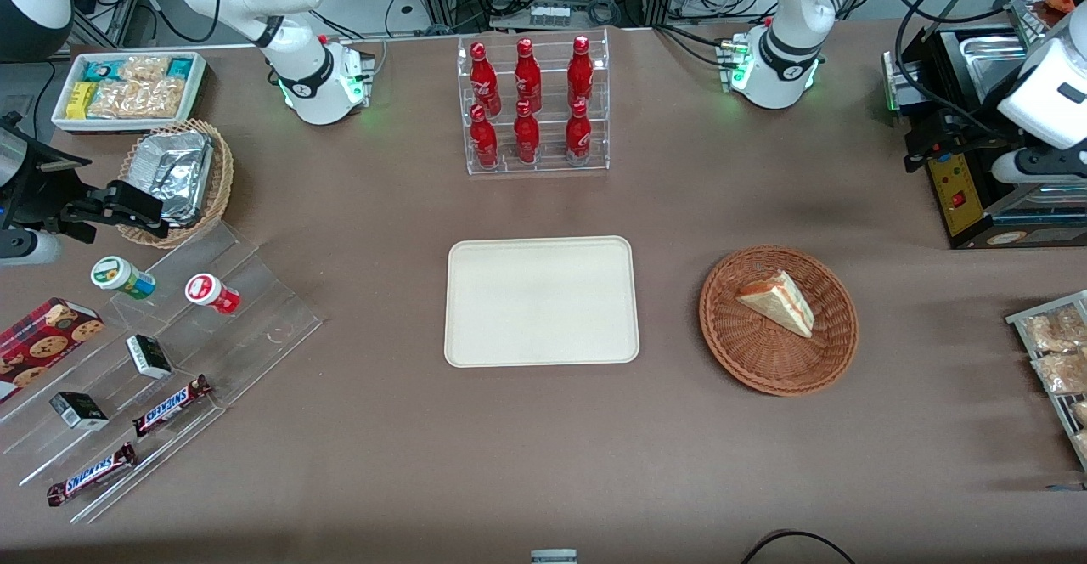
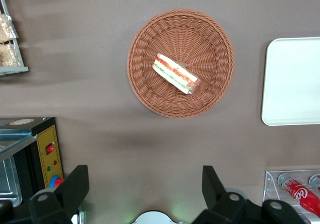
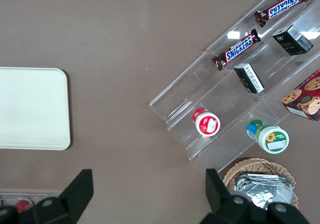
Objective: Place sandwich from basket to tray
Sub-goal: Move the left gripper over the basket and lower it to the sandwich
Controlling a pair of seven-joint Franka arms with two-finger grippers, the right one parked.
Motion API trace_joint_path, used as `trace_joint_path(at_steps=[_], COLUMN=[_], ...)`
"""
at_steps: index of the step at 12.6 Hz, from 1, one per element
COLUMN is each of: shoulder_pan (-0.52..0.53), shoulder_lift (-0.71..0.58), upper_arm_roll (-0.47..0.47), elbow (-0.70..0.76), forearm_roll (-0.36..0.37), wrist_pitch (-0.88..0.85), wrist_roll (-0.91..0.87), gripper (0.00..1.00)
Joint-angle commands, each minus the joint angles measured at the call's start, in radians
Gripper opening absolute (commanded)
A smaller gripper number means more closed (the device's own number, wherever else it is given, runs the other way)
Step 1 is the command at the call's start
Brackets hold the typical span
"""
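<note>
The sandwich [image 1: 780, 301], a white bread wedge with red and green layers on its cut edge [image 2: 175, 73], lies in the reddish-brown wicker basket [image 1: 747, 352] [image 2: 150, 38]. Beside the basket, toward the parked arm's end of the table, sits the cream tray [image 1: 542, 301] [image 2: 292, 81] with nothing on it. My gripper [image 1: 926, 152] [image 2: 144, 184] hangs high over the table, farther from the front camera than the basket and well apart from it. Its fingers [image 2: 75, 184] are spread wide open with only the brown tablecloth between them.
A clear rack of red bottles [image 1: 531, 105] stands farther from the front camera than the tray. A black appliance with a yellow panel [image 1: 955, 190] sits off to one side of my gripper. Snack packets on a metal tray [image 1: 1053, 352] lie at the working arm's end.
</note>
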Motion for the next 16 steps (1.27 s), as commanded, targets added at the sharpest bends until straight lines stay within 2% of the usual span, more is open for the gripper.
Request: trace_joint_path(at_steps=[1,5,10,14,16], shoulder_pan=[0.006,0.008,0.006,0.006,0.006], shoulder_lift=[0.015,0.039,0.151,0.300,0.320], upper_arm_roll=[-0.024,-0.024,-0.024,-0.024,-0.024], elbow=[0.016,0.016,-0.021,-0.036,-0.100], forearm_roll=[0.006,0.020,0.020,-0.011,-0.012], wrist_pitch=[-0.011,-0.001,0.134,0.246,0.339], wrist_roll=[0.017,-0.018,-0.343,-0.615,-0.705], gripper=[1.00,1.00,1.00,1.00,1.00])
